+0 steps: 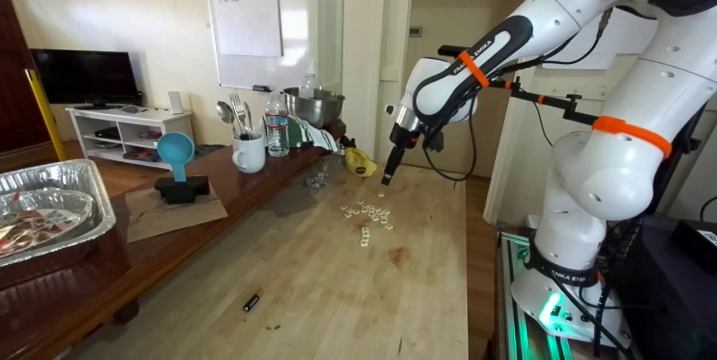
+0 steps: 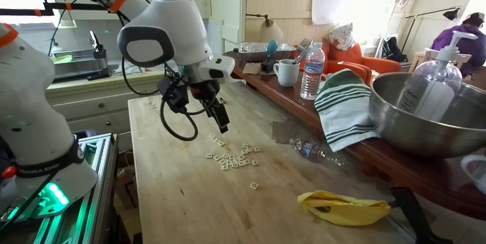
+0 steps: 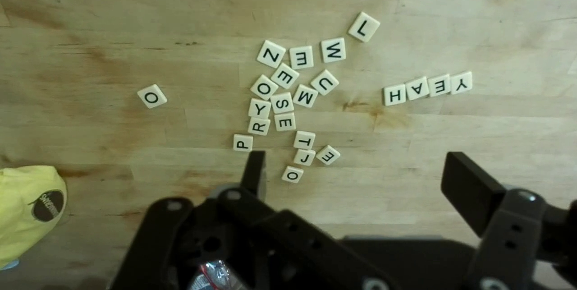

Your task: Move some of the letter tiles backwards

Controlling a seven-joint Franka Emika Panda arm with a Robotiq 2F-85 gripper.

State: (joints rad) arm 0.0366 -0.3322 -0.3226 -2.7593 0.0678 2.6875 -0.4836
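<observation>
On the worktop (image 1: 336, 304), twenty-two tiles (image 3: 305, 96) and no clear finish yet.
Seventeen lie in a loose cluster (image 3: 282, 102), four lie apart in a row (image 3: 423, 88) reading YEAH, and a lone O (image 3: 152, 96) sits well apart on the cluster's opposite side. Perhaps the row counts as done, but nothing shows which way is backwards, so I cannot be sure; most likely more cluster tiles are left to shift. The hand (image 3: 354, 163) hangs raised off the worktop, spread wide and holding nothing. Also on the worktop: one battery (image 1: 252, 300), one bag (image 2: 343, 208), one lying bottle (image 2: 311, 150). Along the ledge (image 1: 241, 187) I count one upright water bottle (image 2: 313, 69), one bowl (image 2: 421, 137), one towel (image 2: 343, 111) and two mugs (image 2: 286, 74), one of those cut by the edge of an exterior view.
</observation>
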